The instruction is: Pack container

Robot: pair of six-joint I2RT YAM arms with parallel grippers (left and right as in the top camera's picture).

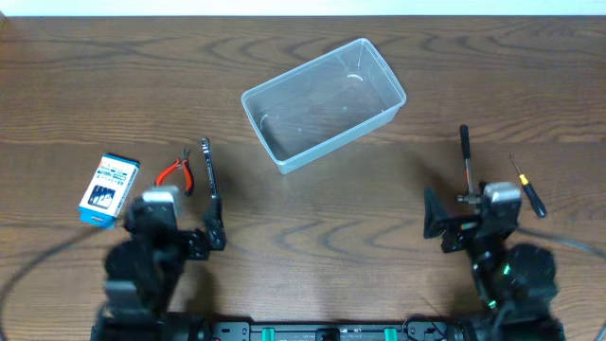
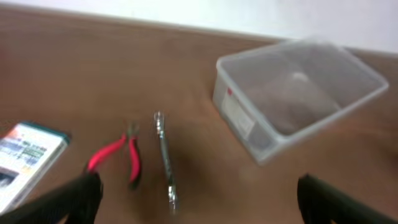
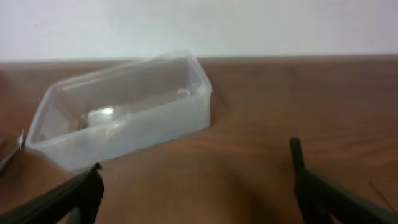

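The clear plastic container (image 1: 324, 102) lies empty at the middle far side of the table; it also shows in the left wrist view (image 2: 298, 93) and the right wrist view (image 3: 121, 109). Red-handled pliers (image 1: 175, 171) and a metal wrench (image 1: 208, 175) lie near my left gripper (image 1: 204, 242), which is open and empty. They also show in the left wrist view as pliers (image 2: 121, 155) and wrench (image 2: 165, 162). A black-handled tool (image 1: 466, 156) and a small screwdriver (image 1: 526, 186) lie by my right gripper (image 1: 445, 227), open and empty.
A small blue-and-white printed box (image 1: 108, 188) lies at the left, also at the left edge of the left wrist view (image 2: 25, 158). The table is dark wood. A pale wall rises behind the table's far edge.
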